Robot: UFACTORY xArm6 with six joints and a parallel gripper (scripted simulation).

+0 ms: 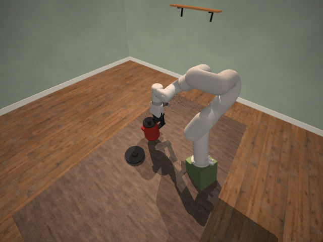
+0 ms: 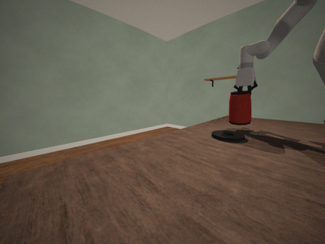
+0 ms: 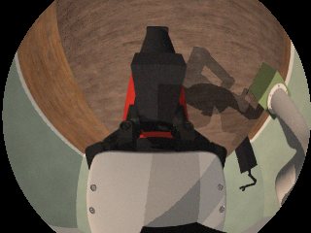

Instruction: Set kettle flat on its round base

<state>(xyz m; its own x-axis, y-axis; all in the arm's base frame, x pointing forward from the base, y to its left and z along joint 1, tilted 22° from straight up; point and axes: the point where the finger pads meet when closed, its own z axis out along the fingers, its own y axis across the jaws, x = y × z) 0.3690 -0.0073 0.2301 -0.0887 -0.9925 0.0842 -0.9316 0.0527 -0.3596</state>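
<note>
The red kettle [image 1: 151,130] hangs in the air above the worktop [image 1: 99,197], upright, with its black lid [image 1: 148,121] on top and its spout toward the left in the top view. From the side view the kettle [image 2: 239,108] is clear of the surface, with a gap under its dark bottom rim. The claw [image 1: 161,121] is clamped on the kettle's black handle, which fills the middle of the wrist view [image 3: 157,78] with a strip of red body beside it. The round black base [image 1: 135,155] lies flat on the worktop with its stud [image 1: 135,154] up, near the kettle but not under it: in the top view it sits nearer the camera and to the left. In the side view the base [image 2: 228,135] lies just below and left of the kettle. The white arm [image 1: 208,104] rises from a green block [image 1: 202,177] on the worktop. A wooden shelf [image 1: 195,8] hangs on the green wall.
</note>
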